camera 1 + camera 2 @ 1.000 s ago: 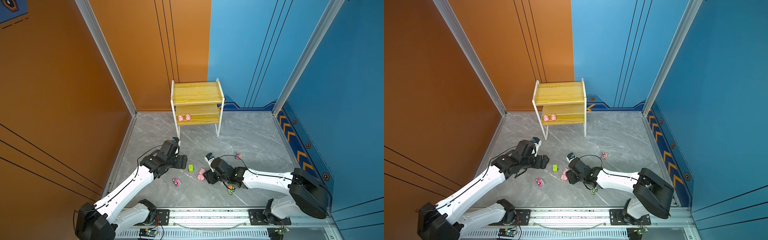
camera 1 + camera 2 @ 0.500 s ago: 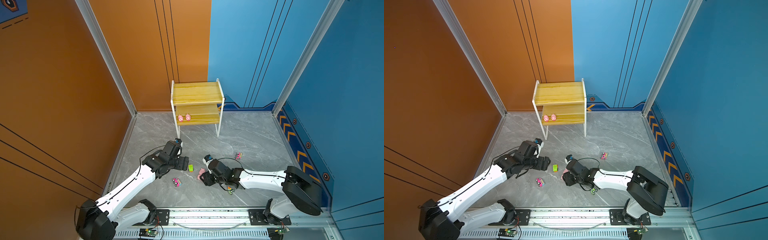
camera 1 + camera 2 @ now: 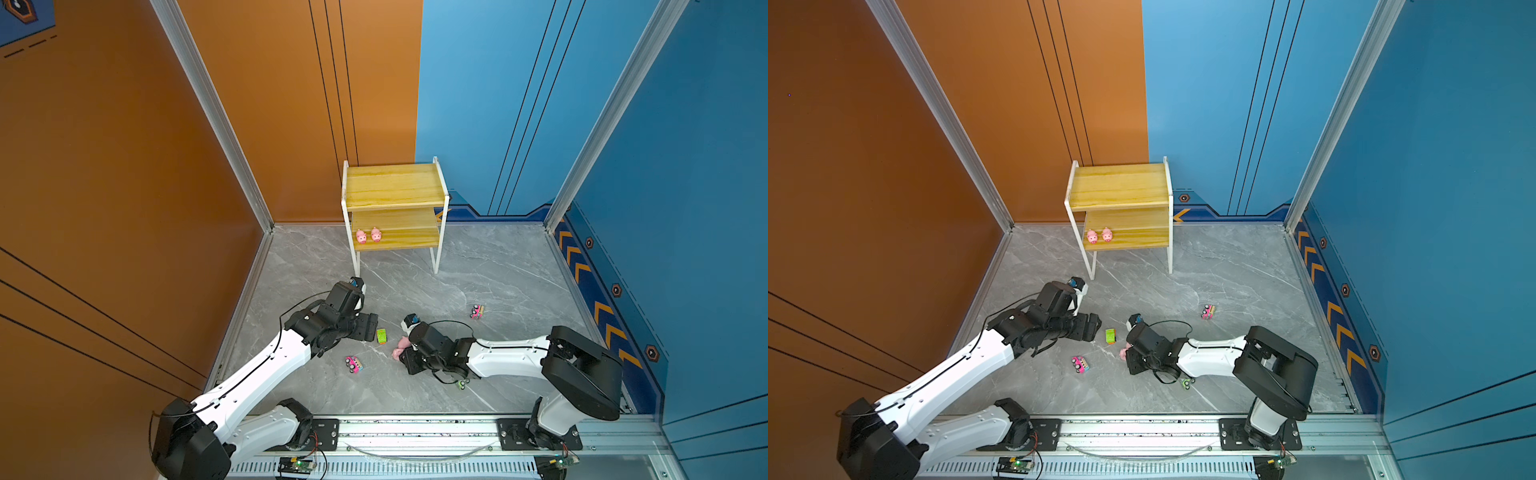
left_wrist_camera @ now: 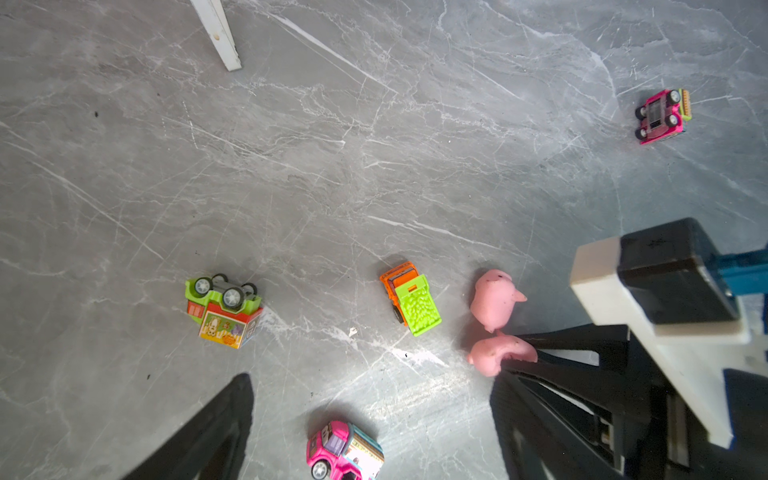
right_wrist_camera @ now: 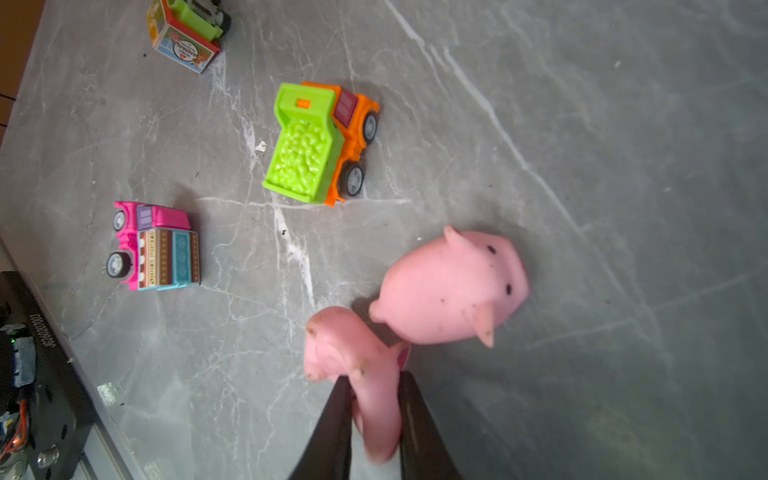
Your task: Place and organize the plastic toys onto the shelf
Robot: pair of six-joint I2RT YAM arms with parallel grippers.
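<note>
Shelf (image 3: 392, 187) stands at the back, two pigs (image 3: 361, 237) on its lower board, top board bare. Left gripper (image 3: 371, 328) hangs spread wide and empty beside the truck (image 3: 381, 336). Right gripper (image 5: 370, 415), half open a moment ago, now pinches a third pig (image 5: 349, 353) down on the floor (image 3: 498, 270), squashing it; its twin (image 5: 449, 286) lies touching. Lifting it shelfward looks next.

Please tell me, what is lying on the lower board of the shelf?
A pink pig and a second pink pig stand side by side at the left front of the lower board. Its rear lies under the top board, hidden.
</note>
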